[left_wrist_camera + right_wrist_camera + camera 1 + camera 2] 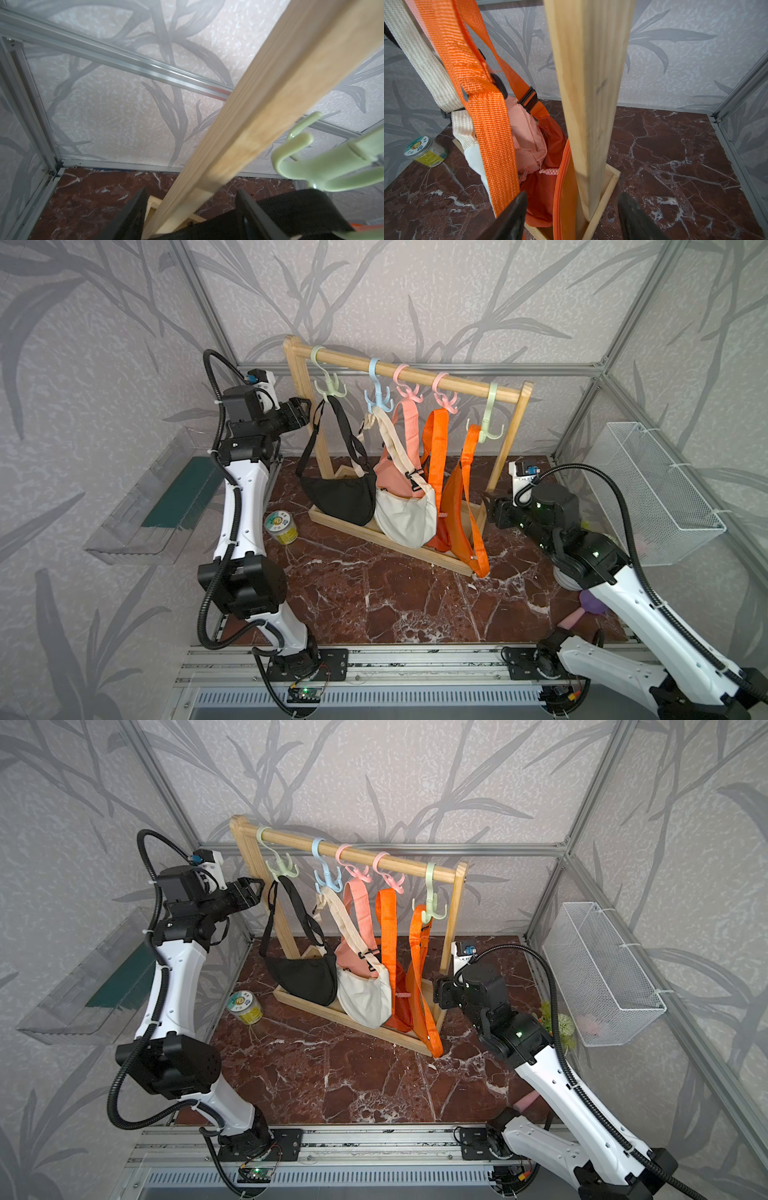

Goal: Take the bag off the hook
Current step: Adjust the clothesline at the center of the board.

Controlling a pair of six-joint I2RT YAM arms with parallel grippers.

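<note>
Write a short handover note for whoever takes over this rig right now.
Left tool: open, up at the left post of the rack, beside the green hook holding the black bag.
Right tool: open, low by the right post, next to the orange bag.
Cream bag and pink bag hang between them; all four are on hooks.
Done: none off. Left: grip a strap, lift it off its hook.

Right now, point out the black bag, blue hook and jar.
black bag [338,499], in a top view, pouch middle
blue hook [377,387], in a top view, stem
jar [277,522], in a top view, lid
</note>
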